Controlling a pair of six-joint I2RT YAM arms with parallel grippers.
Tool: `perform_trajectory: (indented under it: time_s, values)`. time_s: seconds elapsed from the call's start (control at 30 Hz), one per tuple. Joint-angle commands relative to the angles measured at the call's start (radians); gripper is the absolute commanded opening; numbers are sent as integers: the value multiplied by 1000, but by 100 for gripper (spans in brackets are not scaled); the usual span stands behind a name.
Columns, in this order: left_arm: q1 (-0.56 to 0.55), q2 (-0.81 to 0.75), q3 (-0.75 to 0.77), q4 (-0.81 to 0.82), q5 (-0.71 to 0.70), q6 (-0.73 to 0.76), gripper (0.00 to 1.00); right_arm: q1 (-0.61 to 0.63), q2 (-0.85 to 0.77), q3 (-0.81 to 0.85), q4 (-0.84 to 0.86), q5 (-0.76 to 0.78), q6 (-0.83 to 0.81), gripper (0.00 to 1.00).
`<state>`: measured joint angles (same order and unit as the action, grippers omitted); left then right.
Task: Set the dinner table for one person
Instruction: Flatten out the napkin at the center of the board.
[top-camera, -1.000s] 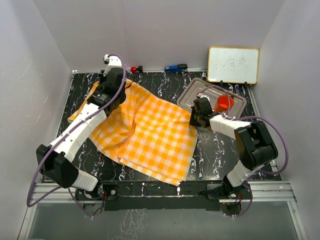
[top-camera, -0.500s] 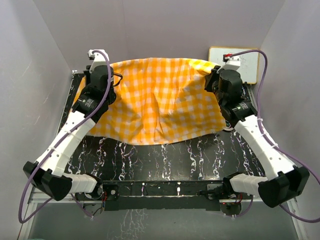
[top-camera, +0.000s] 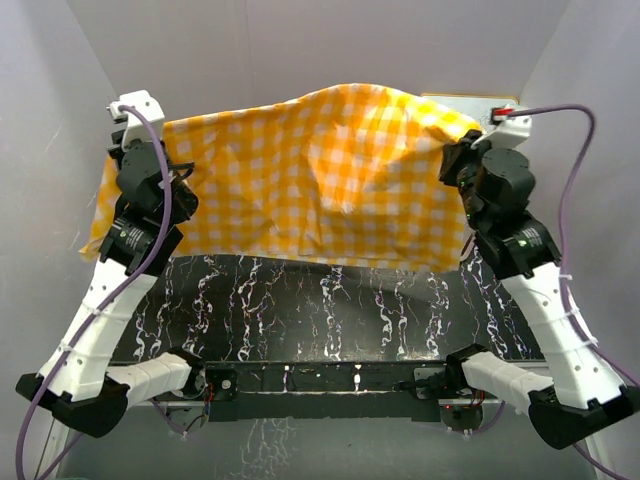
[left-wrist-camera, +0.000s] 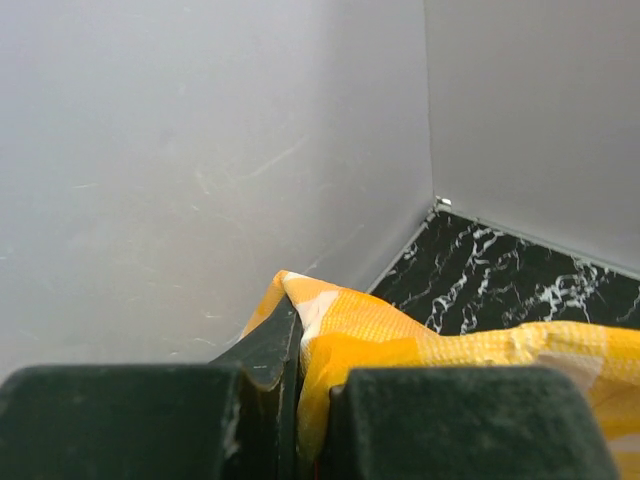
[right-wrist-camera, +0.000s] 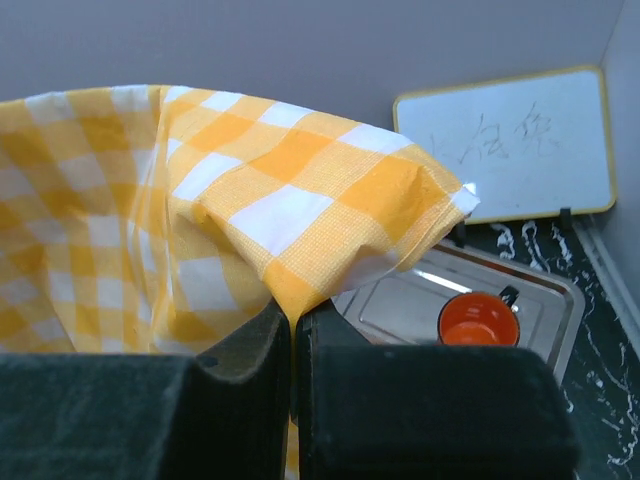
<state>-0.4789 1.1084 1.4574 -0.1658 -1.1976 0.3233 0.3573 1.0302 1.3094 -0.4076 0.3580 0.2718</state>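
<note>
From above, the checked cloth (top-camera: 320, 180) hung stretched between the left gripper (top-camera: 135, 150) and the right gripper (top-camera: 468, 165), raised over the far part of the dinner table (top-camera: 320, 310), whose black marbled near strip showed below the hem. In the left wrist view, the jaws were closed on a thin cloth corner, and a sharp tug could pull it free. In the right wrist view, the jaws pinched the opposite corner above the steel tray (right-wrist-camera: 400, 300) and orange cup (right-wrist-camera: 477, 320). Lowered there, the cloth might topple the cup.
</note>
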Motion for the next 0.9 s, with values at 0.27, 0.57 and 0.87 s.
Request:
perform_trajectory:
  time_s: [0.27, 0.57, 0.87]
  values:
    - [5, -48, 101, 151, -189, 255, 0, -4, -113, 238, -64, 185, -89, 0]
    - [5, -120, 48, 304, -268, 377, 0, -3, -121, 262, -192, 48, -21, 0]
    - [4, -14, 54, -83, -224, 66, 0, -3, -81, 155, -258, -105, 46, 0]
